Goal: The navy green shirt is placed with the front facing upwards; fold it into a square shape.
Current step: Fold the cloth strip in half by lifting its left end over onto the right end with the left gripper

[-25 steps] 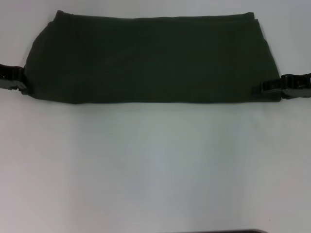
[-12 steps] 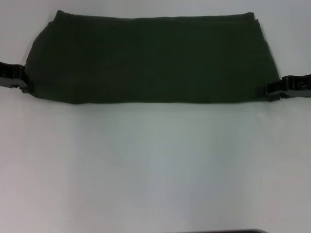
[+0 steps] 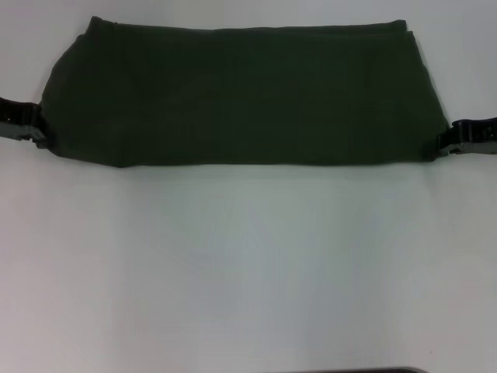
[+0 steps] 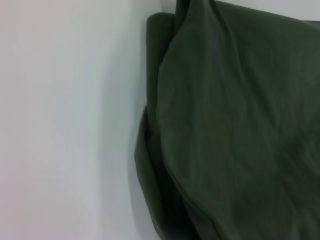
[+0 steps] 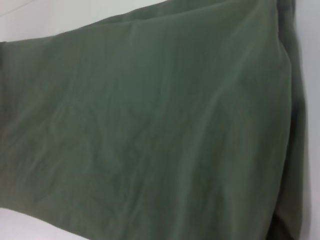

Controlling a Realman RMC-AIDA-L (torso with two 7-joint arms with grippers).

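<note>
The navy green shirt [image 3: 241, 93] lies folded into a wide, flat band across the far part of the white table, with no lettering or collar showing. My left gripper [image 3: 37, 136] sits at the band's near-left corner, against the cloth. My right gripper [image 3: 443, 144] is at the near-right corner, its fingertips still over the cloth's edge. In the left wrist view the shirt [image 4: 225, 125] shows stacked folded layers at its edge. The right wrist view is filled with smooth cloth of the shirt [image 5: 150, 125]. Neither wrist view shows its own fingers.
The white table [image 3: 248, 264] stretches from the shirt's near edge to the front. A thin dark strip [image 3: 349, 371] shows at the bottom edge of the head view.
My right gripper has slid outward to the right, its fingertips still on the shirt's near-right corner. The left gripper has barely moved. The shirt lies as before.
</note>
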